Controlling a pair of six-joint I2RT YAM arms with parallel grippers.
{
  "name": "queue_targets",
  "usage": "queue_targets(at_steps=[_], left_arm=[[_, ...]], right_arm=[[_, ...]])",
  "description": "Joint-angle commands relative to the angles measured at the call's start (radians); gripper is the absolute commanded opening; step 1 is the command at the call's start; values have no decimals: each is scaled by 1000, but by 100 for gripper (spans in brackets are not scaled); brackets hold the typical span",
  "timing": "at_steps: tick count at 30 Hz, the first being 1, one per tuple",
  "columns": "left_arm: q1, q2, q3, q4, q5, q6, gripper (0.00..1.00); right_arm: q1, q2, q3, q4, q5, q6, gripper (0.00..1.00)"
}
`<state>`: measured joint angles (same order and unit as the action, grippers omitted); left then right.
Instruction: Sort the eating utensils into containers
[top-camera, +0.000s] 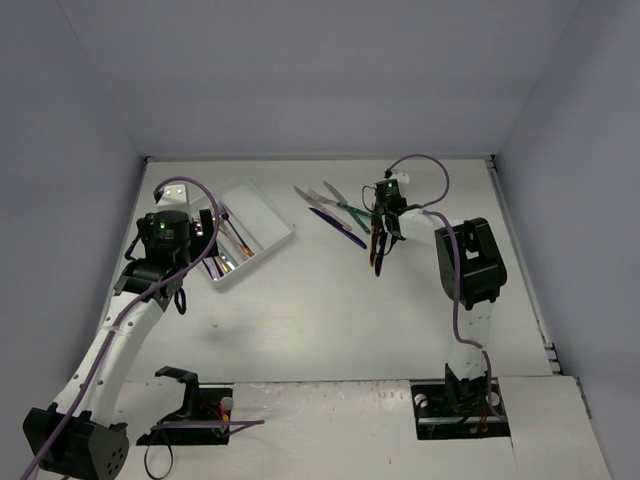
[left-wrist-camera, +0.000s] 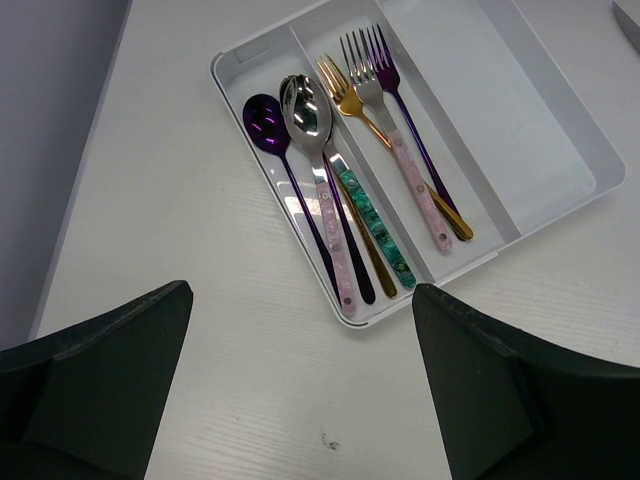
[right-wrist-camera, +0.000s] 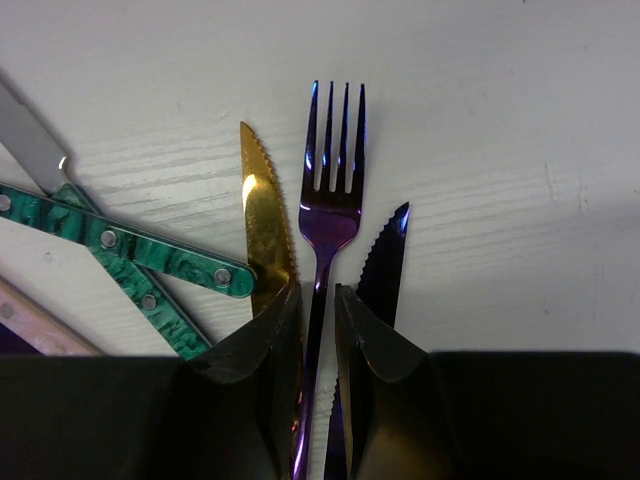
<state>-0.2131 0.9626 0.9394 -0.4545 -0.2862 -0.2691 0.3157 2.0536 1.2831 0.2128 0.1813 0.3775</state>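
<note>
Right tool (right-wrist-camera: 318, 295) grips narrow on the blue-purple fork (right-wrist-camera: 332, 180), which lies on the counter (right-wrist-camera: 500, 120) between the gold knife (right-wrist-camera: 265, 220) and the dark knife (right-wrist-camera: 385, 260). Lift straight up so neither knife drags, then carry it to the tray (left-wrist-camera: 600, 165), middle compartment. Left tool (left-wrist-camera: 300, 300) hangs wide.

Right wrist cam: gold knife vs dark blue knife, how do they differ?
The gold knife is bright gold; the dark blue knife is almost black. Gold knife lies left of the purple fork, dark blue knife right. Gold knife's tip reaches farther up the view than the dark blue knife's. Both are serrated, teeth facing the fork.
</note>
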Motion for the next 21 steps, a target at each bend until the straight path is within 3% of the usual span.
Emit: queue_targets(at_steps=[1,10,16,21], left_arm=[[6,4,25,55,5,-2,91],[6,10,25,56,16,-5,91],[5,18,24,62,31,-5,90],[5,18,13,91,76,0,90]], right_arm=[[0,-18,12,4,61,9,18],[-1,16,24,0,55,21,15],[-7,32,34,-1,40,25,1],[-9,-4,47,0,38,21,0]])
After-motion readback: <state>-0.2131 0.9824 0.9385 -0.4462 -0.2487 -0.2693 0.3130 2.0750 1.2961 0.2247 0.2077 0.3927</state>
